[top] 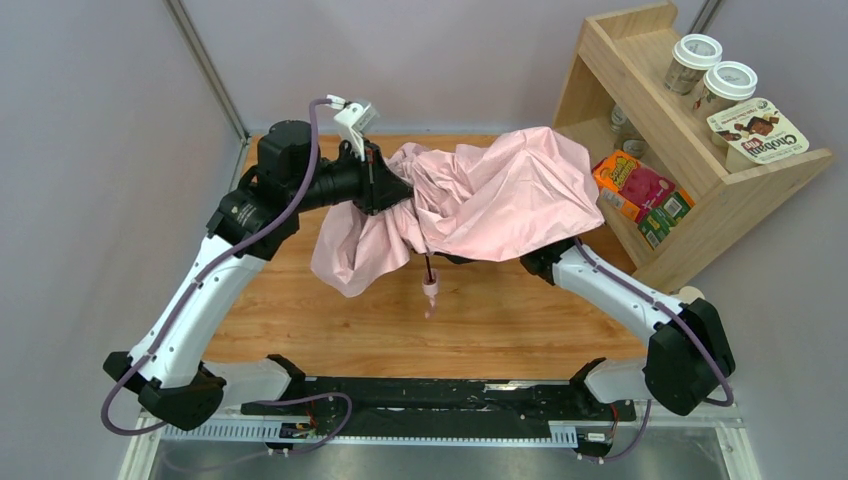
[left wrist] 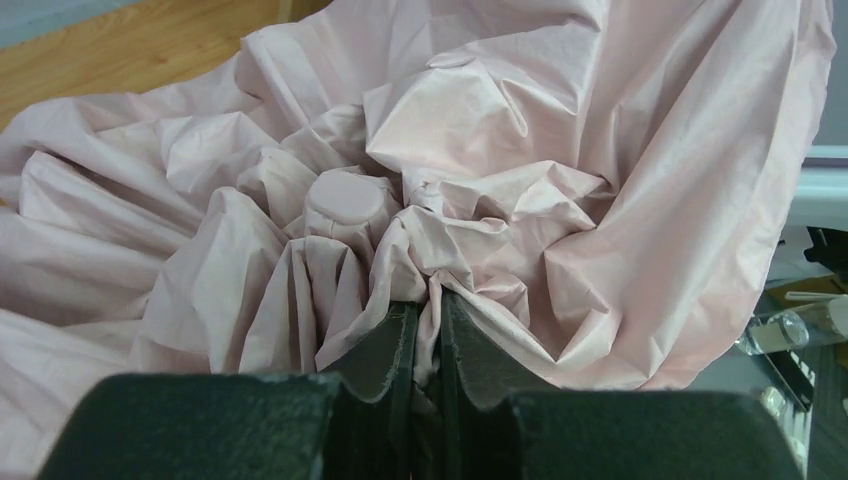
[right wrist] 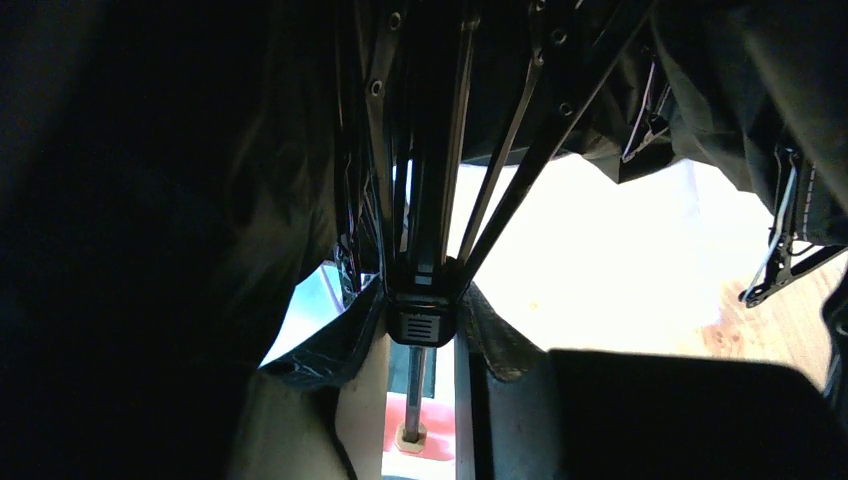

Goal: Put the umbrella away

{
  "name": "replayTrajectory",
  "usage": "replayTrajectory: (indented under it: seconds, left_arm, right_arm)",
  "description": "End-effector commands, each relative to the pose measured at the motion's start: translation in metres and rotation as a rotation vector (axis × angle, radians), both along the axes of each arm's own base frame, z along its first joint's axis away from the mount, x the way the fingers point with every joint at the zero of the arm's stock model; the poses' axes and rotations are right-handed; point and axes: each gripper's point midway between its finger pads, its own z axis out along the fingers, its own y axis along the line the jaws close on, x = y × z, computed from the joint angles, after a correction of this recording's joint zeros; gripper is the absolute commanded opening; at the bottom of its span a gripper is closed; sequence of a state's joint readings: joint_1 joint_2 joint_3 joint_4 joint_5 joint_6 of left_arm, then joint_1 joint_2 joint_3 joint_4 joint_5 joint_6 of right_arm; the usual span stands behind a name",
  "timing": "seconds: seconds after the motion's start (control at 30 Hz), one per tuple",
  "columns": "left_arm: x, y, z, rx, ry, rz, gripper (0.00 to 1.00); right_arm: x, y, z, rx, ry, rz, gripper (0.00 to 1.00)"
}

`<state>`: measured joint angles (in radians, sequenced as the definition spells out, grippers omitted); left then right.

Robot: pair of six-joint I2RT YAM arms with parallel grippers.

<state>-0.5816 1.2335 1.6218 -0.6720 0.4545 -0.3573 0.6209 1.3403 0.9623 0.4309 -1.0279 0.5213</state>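
The umbrella (top: 500, 190) is held up above the middle of the counter (top: 500, 320), half collapsed, between the two arms and near the wooden shelf (top: 720, 190) at the right. A fold of its canopy is clenched between the left fingers (left wrist: 385, 350), which are pressed almost together on the cloth. Under the canopy, the black runner (right wrist: 420, 322) is gripped between the right fingers (right wrist: 495, 345), with the thin shaft (right wrist: 413, 385) showing below it. That grip is judged firm, since the umbrella hangs clear of the counter.

The step in hand is judged to be gathering the loose cloth. The pinch is best taken on several layers rather than one, and the fabric drawn in toward the shaft slowly, so that no panel is caught on the dark ribs (right wrist: 520, 130). The runner should be held steady meanwhile.

The fabric is pale pink, thin and heavily creased, with panels bunched into pleats near the pinch; the underside appears black. A pink strap (top: 430, 290) dangles beneath.
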Motion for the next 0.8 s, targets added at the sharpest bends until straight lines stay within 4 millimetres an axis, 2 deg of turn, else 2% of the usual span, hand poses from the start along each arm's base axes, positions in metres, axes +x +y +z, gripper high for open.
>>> replayTrajectory:
  seconds: [0.0,0.03,0.1,0.13,0.17,0.2,0.23,0.27,0.3,0.33,0.37,0.4,0.43,0.53,0.57,0.67,0.77]
  left_arm:
    - [0.016,-0.006,0.038,-0.123,-0.206,0.013,0.16]
    - [0.011,-0.005,0.038,-0.132,-0.211,0.003,0.19]
    - [-0.006,0.006,0.043,-0.157,-0.235,0.007,0.36]
    - [-0.008,0.011,0.035,-0.142,-0.214,0.029,0.42]
    - [-0.016,0.019,0.039,-0.147,-0.225,0.042,0.53]
    - [-0.019,0.028,0.032,-0.126,-0.21,0.073,0.57]
    - [-0.028,0.041,0.038,-0.132,-0.234,0.114,0.65]
    - [-0.03,0.049,0.029,-0.109,-0.218,0.15,0.67]
    - [-0.034,0.07,0.034,-0.116,-0.244,0.238,0.68]
    - [-0.037,0.08,0.03,-0.112,-0.231,0.283,0.68]
    - [-0.041,0.102,0.033,-0.124,-0.253,0.383,0.67]
    - [-0.043,0.113,0.029,-0.125,-0.24,0.432,0.66]
    - [-0.046,0.134,0.025,-0.125,-0.236,0.526,0.63]
    - [-0.046,0.166,0.009,-0.088,-0.195,0.693,0.61]
    - [-0.043,0.176,-0.001,-0.062,-0.149,0.76,0.57]
    - [-0.031,0.178,-0.023,0.02,-0.062,0.821,0.4]
    - [-0.016,0.159,-0.038,0.074,0.008,0.779,0.33]
  right_arm:
    - [-0.022,0.004,0.034,0.107,-0.163,0.06,0.0]
    - [-0.022,0.004,0.034,0.106,-0.162,0.061,0.0]
    - [-0.022,0.003,0.035,0.108,-0.174,0.057,0.0]
    - [-0.022,0.002,0.036,0.11,-0.184,0.055,0.0]
    - [-0.022,0.002,0.035,0.108,-0.187,0.057,0.0]
    - [-0.023,0.001,0.036,0.108,-0.192,0.066,0.0]
    - [-0.022,0.001,0.034,0.103,-0.192,0.073,0.0]
    - [-0.024,0.0,0.034,0.101,-0.195,0.082,0.0]
    - [-0.025,-0.001,0.033,0.098,-0.198,0.092,0.0]
    - [-0.026,-0.002,0.032,0.095,-0.2,0.098,0.0]
    - [-0.028,-0.003,0.032,0.094,-0.204,0.105,0.0]
    - [-0.03,-0.004,0.031,0.092,-0.203,0.115,0.0]
    - [-0.031,-0.004,0.031,0.092,-0.204,0.119,0.0]
    - [-0.036,-0.007,0.035,0.095,-0.208,0.133,0.0]
    - [-0.038,-0.008,0.037,0.098,-0.21,0.136,0.0]
    - [-0.04,-0.009,0.042,0.103,-0.22,0.133,0.0]
    - [-0.036,-0.009,0.045,0.1,-0.222,0.107,0.0]
